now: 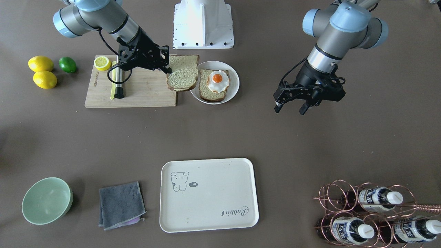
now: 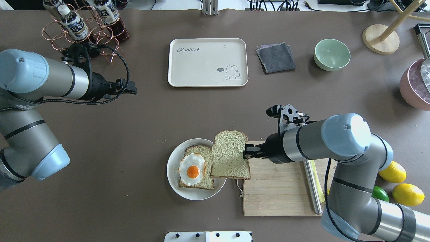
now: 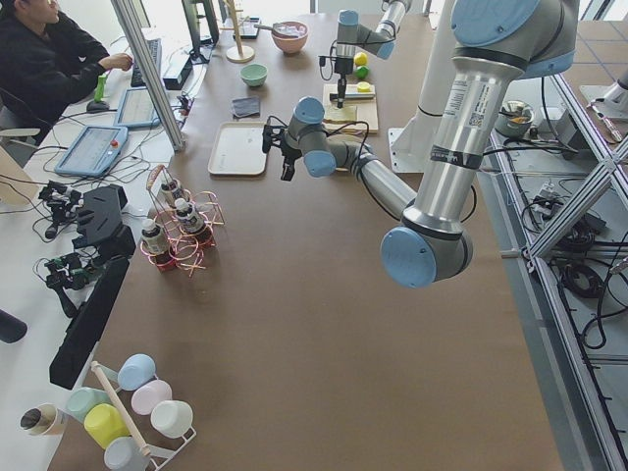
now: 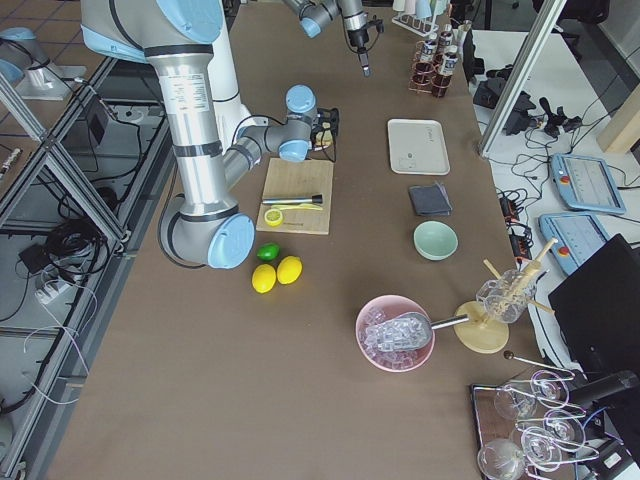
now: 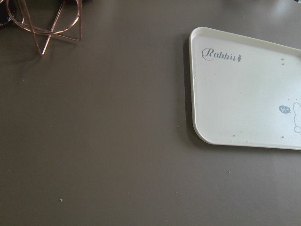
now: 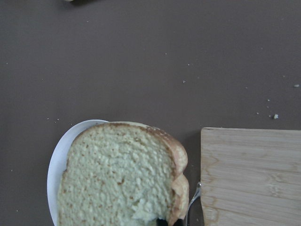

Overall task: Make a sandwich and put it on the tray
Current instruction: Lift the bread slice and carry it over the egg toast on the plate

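Tray [image 1: 213,210] is the biggest piece, lying bare and well apart from the right gripper [image 1: 167,65], across the table on the operators' side. It is about as far from the left gripper [image 1: 290,108], which hangs with its fingers spread and nothing between them. The wooden cutting board [image 1: 144,93] lies directly under the right gripper. The round plate [image 1: 237,82] sits just beyond its fingertips, touching or almost touching the board's corner.

The right gripper is clamped on one edge of the top bread slice [image 1: 183,74]. The slice sticks out flat from the fingertips, over the board's corner and across the plate's near rim. How high it rides I can't tell. Past its far edge, on the plate, lies the bottom slice [image 1: 206,92] with the fried egg [image 1: 217,81] on top, so the sandwich is not closed yet.

My worry is that hold. The slice is pinched only along one edge, so it could sag, twist or slip out on the way across. It could also land skewed and hang off the stack. If it comes in too low, its leading crust could catch the plate rim or shove the egg sideways off the bread. A badly stacked sandwich would likely shed the egg on the long carry to the tray.
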Controlling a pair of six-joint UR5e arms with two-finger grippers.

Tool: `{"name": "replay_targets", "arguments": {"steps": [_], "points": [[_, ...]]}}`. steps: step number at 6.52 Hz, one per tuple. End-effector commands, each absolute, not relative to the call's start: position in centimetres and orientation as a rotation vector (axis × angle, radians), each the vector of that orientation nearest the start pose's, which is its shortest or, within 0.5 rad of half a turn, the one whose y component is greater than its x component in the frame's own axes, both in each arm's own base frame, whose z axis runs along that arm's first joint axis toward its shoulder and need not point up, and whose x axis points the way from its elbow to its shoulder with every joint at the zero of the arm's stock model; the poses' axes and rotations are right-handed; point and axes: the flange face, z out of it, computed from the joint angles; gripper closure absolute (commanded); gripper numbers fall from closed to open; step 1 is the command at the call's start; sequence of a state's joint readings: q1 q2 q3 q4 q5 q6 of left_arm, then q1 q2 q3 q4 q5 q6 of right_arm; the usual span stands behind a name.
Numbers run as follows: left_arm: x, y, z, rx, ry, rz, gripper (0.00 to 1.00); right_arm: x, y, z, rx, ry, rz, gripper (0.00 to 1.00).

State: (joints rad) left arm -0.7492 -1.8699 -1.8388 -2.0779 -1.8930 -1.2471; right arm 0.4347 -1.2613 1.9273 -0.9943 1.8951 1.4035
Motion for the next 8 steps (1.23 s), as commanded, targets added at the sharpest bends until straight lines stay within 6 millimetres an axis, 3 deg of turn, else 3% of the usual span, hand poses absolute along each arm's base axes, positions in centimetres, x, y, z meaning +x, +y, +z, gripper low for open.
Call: {"name": "replay_targets", "arguments": {"steps": [1,3,6,7,8], "points": [[36.3,-47.4,31.9,0.289,1.059,-0.207,0.03,-51.9,-31.4,21.7,0.132,-1.207,0.041,1.0],[36.7,-47.6,32.1,0.285,1.054,-0.207,0.03,-56.1,-31.9,21.6,0.148,-1.178,0.048,1.0],[37.4,-48.2,33.2,0.297,1.052,-0.21,0.03,-57.8,-31.9,23.3,0.14,-1.142,0.041,1.0],[37.4,-48.2,33.2,0.296,1.052,-0.211,0.03,-57.9,-31.7,23.2,0.136,-1.144,0.039,0.79],[37.4,-48.2,33.2,0.296,1.052,-0.211,0.03,-57.8,-31.3,22.7,0.134,-1.156,0.041,0.01]]}}
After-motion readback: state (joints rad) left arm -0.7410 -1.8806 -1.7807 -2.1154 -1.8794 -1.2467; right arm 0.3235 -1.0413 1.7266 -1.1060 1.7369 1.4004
